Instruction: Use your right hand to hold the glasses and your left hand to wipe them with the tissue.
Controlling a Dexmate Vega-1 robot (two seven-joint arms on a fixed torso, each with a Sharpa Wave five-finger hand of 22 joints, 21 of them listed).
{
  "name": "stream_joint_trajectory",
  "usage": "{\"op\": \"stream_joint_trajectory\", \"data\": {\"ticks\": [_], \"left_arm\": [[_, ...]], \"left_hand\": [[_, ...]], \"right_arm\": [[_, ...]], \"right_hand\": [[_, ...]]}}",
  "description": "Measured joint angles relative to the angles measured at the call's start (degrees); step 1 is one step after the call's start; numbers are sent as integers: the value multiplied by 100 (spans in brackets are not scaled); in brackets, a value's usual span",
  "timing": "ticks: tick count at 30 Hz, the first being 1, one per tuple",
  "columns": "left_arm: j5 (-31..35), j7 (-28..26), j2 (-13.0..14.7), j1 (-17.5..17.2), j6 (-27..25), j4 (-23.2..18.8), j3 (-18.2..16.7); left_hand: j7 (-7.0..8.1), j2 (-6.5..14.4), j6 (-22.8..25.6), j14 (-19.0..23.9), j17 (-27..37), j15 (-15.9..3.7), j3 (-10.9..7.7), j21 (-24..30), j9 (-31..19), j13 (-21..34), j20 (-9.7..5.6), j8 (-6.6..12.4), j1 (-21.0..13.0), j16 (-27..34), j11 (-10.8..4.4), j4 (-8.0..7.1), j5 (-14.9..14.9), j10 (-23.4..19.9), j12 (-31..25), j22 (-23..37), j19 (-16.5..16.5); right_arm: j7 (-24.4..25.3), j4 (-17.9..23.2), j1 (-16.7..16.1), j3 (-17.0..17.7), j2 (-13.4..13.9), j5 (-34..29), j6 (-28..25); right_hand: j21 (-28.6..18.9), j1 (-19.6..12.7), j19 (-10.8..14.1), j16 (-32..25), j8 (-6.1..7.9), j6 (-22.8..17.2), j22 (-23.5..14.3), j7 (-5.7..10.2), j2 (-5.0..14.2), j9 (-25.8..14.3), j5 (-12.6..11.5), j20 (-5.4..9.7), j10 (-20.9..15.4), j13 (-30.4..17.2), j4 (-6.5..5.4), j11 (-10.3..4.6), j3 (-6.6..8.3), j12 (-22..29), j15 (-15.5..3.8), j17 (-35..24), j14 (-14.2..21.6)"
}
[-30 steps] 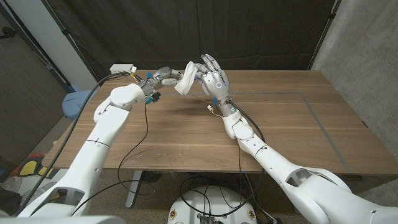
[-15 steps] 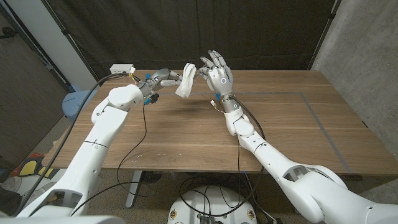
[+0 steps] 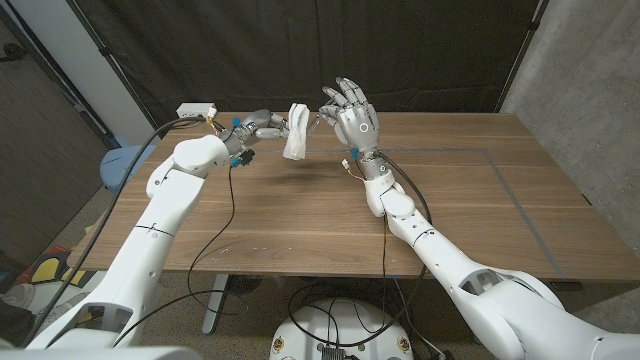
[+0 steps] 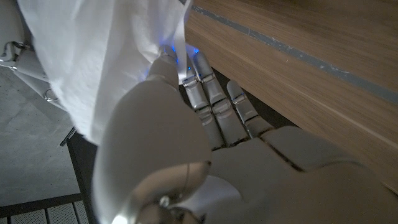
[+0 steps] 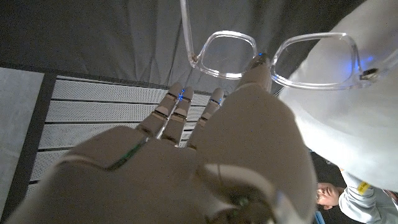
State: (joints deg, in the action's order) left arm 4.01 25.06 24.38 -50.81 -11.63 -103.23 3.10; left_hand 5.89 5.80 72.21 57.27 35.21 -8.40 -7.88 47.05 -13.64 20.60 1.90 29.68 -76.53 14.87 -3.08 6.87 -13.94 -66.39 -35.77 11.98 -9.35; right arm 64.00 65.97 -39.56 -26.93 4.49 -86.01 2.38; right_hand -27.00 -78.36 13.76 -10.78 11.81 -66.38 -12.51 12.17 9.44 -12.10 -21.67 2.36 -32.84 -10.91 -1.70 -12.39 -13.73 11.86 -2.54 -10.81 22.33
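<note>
Since a second ago the right hand has risen slightly and the tissue [image 3: 296,130] has drawn back from the right hand [image 3: 352,122], leaving a small gap. Right hand is raised over the table's [image 3: 470,200] far side, pinching the clear-framed glasses [image 5: 273,53] at the bridge, other fingers spread. Left hand [image 3: 262,124] grips the tissue, which hangs beside one lens. To wipe well, I judge the left hand should press the tissue squarely against the lens with light strokes, while the right hand's pinch stays firm so the frame does not twist or slip.
</note>
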Motion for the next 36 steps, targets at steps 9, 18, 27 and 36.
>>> {"op": "stream_joint_trajectory", "data": {"ticks": [9, 18, 27, 36], "left_arm": [[-14, 27, -36, 87, 0, 96, 24], [-50, 79, -53, 117, -1, 125, 27], [-101, 133, -60, 121, -40, 128, -1], [-73, 84, -78, 130, -56, 122, -5]], "left_hand": [[-126, -140, -125, 547, -150, -107, 467, 43, 57, -203, 6, 1416, -63, 201, -17, -120, -124, -281, 0, -53, 6], [-273, 10, -272, 743, -435, -248, 530, 318, 369, -701, 6, 344, -177, 89, -333, -495, -235, -62, -83, -37, 6], [-258, 159, -286, 1072, -698, -263, 524, 567, 334, -717, 93, -442, -132, 132, -239, -516, -1, 105, -257, -50, 104], [-92, -217, -121, 936, -711, -285, 484, 684, 141, -713, 25, 1060, -319, 201, -204, -729, -113, 66, -540, -80, 172]], "right_arm": [[0, 157, -16, -120, 165, -58, 219], [1, -208, 183, -294, 180, -41, -19], [0, -612, 355, -428, 136, 32, -218], [-1, -256, 142, -310, 181, 27, 123]], "right_hand": [[0, 0, 0, -1, -16, 205, 21, 1, 0, 19, 0, 0, 614, 0, -43, -3, 160, -65, 13, 0, -237], [0, 0, -64, -1, 18, 146, 27, -11, 0, 27, 50, 1, 753, 0, -61, -3, 222, -19, 21, 14, -307], [-34, 26, -62, 10, 51, 8, 27, -17, -39, 30, 68, -1, 698, 6, -84, 7, 245, 3, 26, 16, -362], [-34, 53, -61, 19, 4, 82, 26, -4, -12, 34, 68, -1, 823, 12, -101, 8, 262, -21, 11, 1, -420]]}}
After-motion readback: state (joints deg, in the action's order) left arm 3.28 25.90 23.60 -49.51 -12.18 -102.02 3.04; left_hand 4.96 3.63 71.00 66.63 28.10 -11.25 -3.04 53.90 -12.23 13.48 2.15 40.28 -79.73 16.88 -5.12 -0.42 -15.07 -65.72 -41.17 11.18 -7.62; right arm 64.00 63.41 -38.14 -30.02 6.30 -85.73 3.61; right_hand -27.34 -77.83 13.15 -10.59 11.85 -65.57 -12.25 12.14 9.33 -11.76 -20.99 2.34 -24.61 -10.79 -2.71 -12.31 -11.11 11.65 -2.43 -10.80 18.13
